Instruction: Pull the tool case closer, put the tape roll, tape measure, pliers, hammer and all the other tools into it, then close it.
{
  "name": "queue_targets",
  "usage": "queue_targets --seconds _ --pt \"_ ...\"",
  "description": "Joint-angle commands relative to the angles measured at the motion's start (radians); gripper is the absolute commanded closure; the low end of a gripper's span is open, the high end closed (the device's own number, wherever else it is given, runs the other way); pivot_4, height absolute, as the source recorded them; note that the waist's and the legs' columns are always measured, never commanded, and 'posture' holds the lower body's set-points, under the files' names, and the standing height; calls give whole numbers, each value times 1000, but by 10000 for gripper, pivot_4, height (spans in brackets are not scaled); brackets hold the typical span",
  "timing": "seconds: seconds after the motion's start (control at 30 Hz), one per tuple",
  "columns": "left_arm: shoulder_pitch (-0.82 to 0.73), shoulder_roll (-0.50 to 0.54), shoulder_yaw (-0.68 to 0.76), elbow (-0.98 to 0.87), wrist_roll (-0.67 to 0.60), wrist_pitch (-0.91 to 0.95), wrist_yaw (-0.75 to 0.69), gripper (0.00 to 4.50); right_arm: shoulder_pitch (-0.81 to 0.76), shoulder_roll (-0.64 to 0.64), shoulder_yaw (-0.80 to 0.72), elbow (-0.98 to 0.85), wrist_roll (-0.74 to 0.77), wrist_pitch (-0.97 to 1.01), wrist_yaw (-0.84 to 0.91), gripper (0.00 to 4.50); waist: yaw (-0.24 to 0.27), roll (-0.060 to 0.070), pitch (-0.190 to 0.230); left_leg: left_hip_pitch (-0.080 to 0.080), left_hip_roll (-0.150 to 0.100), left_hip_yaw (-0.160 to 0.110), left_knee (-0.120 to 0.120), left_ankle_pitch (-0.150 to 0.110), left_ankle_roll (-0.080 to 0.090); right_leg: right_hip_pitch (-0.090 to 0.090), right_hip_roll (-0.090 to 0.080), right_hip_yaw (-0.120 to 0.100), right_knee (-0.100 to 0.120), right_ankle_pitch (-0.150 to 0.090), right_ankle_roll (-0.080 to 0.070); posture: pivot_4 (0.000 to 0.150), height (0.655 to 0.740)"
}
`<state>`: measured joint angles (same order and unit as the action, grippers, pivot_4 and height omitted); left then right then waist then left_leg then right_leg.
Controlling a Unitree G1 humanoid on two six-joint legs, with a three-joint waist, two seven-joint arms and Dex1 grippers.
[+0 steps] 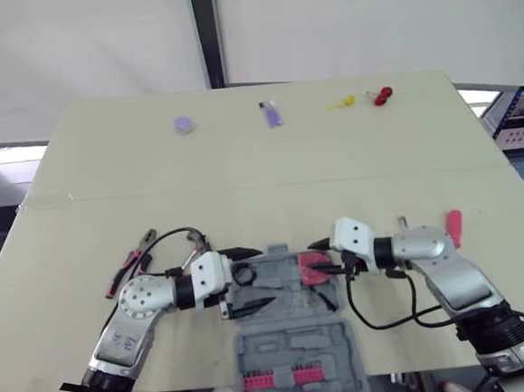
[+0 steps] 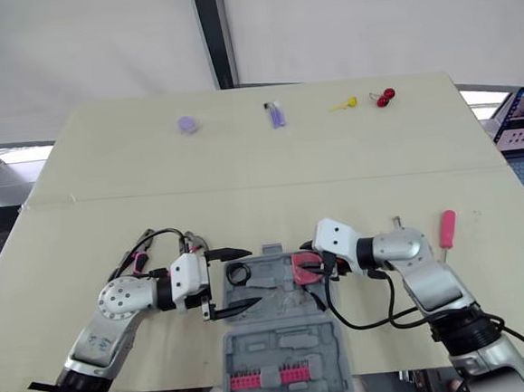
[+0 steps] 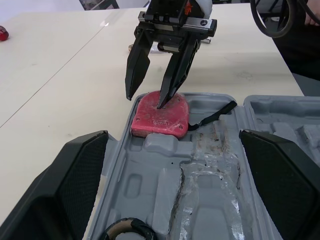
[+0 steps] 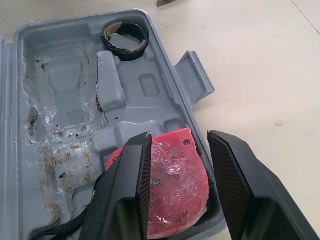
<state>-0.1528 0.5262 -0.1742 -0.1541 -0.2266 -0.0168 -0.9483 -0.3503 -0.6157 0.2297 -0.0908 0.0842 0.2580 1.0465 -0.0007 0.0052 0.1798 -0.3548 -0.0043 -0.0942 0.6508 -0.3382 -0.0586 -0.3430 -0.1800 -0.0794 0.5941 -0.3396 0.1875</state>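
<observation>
Straddling the red tape measure (image 3: 160, 117) inside the grey plastic tool case (image 3: 210, 165), my right hand (image 3: 145, 101) gapes. Black tape roll (image 4: 114, 44) is in; pink-handled pliers (image 1: 135, 258) left of the case remain.

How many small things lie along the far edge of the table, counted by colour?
Purple: 2, the round purple thing and the long purple thing
Yellow: 1, the yellow thing
Red: 1, the red thing
Total: 4

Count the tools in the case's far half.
2. The tape roll sits in the corner by the left gripper; the red tape measure lies at the other end, under the right gripper. More may be hidden.
</observation>
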Motion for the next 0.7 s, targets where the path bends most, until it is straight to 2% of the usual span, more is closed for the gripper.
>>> queue_targets --seconds 0.03,0.7 --pt "-3 9 14 -45 -7 -5 2 0 16 -4 -19 -29 24 -32 1 26169 0 0 0 0 0 0 0 0 0 0 0 0 0 0 0 1500 7400" --pt "-6 15 21 -46 -11 0 -1 0 61 -5 7 150 -6 -172 11 26169 0 0 0 0 0 0 0 0 0 1 0 0 0 0 0 1500 7400"
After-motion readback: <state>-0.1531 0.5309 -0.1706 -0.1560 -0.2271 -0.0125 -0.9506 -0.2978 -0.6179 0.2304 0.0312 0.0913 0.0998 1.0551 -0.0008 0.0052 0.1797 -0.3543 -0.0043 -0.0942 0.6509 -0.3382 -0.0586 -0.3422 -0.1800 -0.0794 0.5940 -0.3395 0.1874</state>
